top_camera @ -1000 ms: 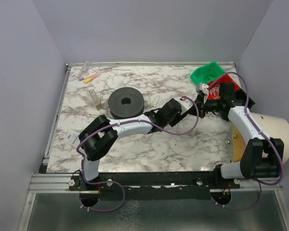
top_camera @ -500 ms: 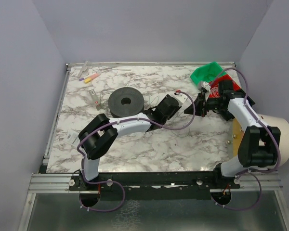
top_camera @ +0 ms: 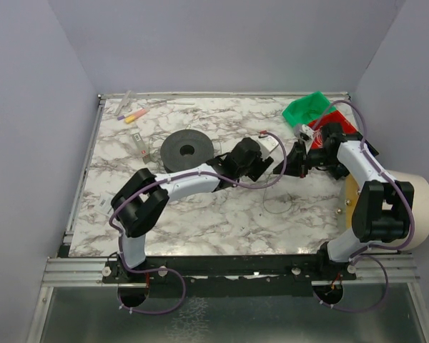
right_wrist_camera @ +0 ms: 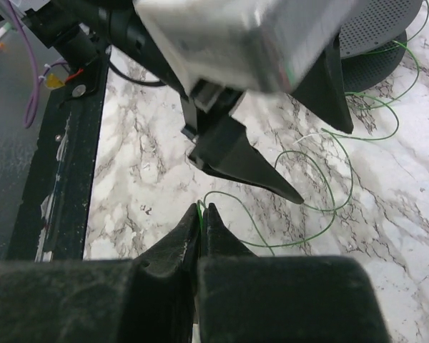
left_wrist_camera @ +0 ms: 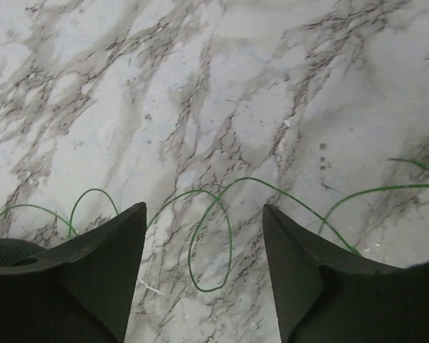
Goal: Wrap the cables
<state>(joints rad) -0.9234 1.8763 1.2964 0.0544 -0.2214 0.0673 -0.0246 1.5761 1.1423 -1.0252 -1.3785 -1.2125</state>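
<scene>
The cable is a hair-thin green wire [left_wrist_camera: 229, 246] lying in curly loops on the marble table [top_camera: 200, 214]. My left gripper [left_wrist_camera: 204, 209] hovers over one loop, open, with nothing between its fingers. The right gripper [right_wrist_camera: 206, 207] is shut on an end of the wire [right_wrist_camera: 287, 245], which curls away toward the left gripper [right_wrist_camera: 323, 164] just ahead of it. Seen from above, the left gripper [top_camera: 270, 166] and right gripper [top_camera: 286, 166] meet tip to tip at mid table, right of centre. A faint wire loop [top_camera: 277, 204] lies in front of them.
A black round spool [top_camera: 187, 151] sits behind the left arm, with more wire strands beside it. At the back right are a green bin [top_camera: 307, 107] and a red bin [top_camera: 327, 133]. Pens [top_camera: 132, 114] lie at the back left. A beige round object [top_camera: 415, 207] stands off the right edge.
The left wrist has barely moved and its jaws have widened. The right arm has shifted slightly, gripper still shut. A faint wire loop now shows in front of them.
</scene>
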